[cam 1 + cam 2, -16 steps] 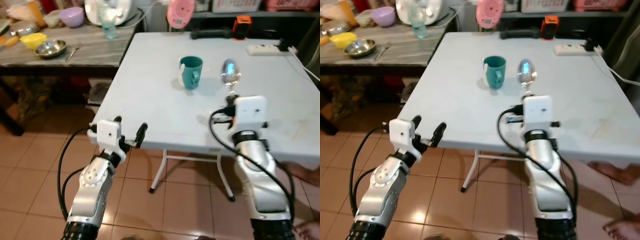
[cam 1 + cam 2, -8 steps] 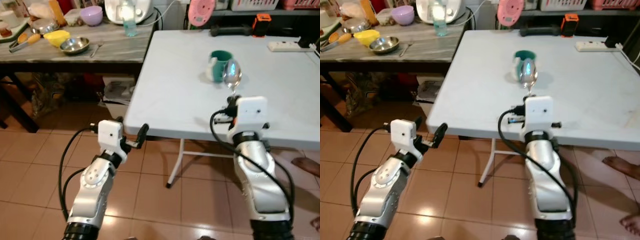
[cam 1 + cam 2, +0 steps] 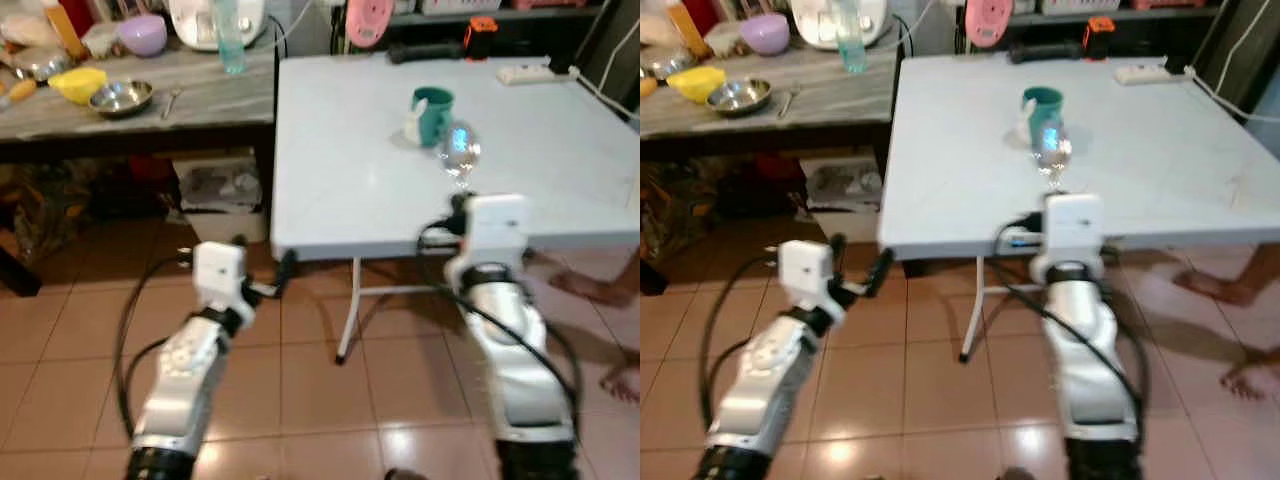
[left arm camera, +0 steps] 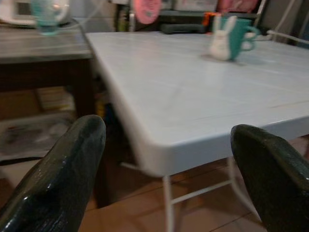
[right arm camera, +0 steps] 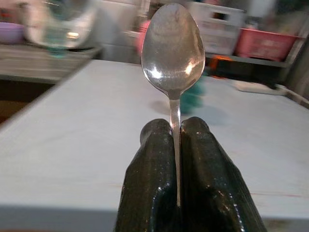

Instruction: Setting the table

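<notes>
You are carrying a metal spoon (image 5: 173,48) in the right pincer (image 5: 175,133), whose two black fingers are pressing together on the handle so that the bowl is standing straight up above them; gripping it low on the handle like this is likely keeping the bowl free, ready to be laid flat on the white tabletop (image 3: 340,150). In the head views the spoon bowl is showing as a bright blurred shape just in front of the teal mug (image 3: 432,104), which is standing on the tabletop toward its far side with a small white rabbit figure (image 4: 220,43) touching its side. The right pincer is hanging at the near edge of the tabletop, so the spoon is not yet over a clear setting spot beside the mug. Your left pincer (image 4: 169,159) is holding nothing, its fingers spread wide, and it is sitting low, off the near left corner of the tabletop, probably kept out of the way while the right arm is doing the work. On the wooden side table (image 3: 140,110) to the left, a steel bowl (image 3: 120,97), a yellow bowl (image 3: 78,82) and a purple bowl (image 3: 142,33) are waiting, perhaps as further items for the setting. A person's bare feet (image 3: 590,290) are showing on the tiled floor to the right, so you should be watching that side.
</notes>
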`<state>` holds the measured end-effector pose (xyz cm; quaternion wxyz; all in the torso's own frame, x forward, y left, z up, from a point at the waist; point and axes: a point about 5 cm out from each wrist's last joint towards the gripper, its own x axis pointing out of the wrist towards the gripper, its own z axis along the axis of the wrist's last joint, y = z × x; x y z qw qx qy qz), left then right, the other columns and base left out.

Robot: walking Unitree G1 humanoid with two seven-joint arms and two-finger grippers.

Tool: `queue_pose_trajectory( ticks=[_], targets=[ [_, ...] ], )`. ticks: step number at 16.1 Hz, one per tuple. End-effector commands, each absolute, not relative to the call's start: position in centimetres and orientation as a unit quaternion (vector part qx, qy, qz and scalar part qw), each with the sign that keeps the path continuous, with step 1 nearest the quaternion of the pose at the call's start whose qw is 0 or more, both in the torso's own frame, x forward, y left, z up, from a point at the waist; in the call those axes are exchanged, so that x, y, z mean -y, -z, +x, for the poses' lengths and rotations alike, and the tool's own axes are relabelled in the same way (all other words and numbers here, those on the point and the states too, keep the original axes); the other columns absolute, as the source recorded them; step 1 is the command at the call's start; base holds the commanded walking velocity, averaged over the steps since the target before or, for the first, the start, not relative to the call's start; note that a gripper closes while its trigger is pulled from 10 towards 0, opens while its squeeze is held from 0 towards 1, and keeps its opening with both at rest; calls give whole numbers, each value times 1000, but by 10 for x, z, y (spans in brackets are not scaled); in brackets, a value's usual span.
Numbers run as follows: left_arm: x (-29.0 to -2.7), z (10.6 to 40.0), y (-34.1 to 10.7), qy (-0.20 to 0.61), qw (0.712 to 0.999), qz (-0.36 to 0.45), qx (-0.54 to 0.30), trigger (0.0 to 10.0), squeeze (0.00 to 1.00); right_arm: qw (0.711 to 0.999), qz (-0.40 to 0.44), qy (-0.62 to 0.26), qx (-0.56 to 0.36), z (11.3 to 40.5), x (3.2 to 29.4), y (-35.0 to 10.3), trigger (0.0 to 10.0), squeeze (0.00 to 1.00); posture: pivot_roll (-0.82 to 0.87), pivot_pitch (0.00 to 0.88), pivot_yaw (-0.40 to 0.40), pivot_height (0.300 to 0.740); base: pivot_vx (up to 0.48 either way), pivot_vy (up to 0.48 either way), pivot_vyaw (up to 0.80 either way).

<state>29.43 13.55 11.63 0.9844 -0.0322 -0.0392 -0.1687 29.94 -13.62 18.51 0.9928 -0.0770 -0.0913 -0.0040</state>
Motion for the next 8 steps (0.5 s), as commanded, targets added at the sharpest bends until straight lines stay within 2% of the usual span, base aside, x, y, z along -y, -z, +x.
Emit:
queue_pose_trajectory(
  ticks=[1,4,8],
  targets=[
    [-133,295,-117,170,984,-28,40,10000,0,992,-82,14,100,299,142,-189,10000,0,-73,115,69,740,0,416,-438],
    [-131,295,-116,172,984,-30,39,10000,0,991,-84,15,100,299,144,-189,10000,0,-78,112,66,740,0,446,-438],
    [-129,296,-117,173,983,-31,42,10000,0,991,-83,16,102,300,146,-190,10000,0,-80,110,65,740,0,468,0]
  ],
)
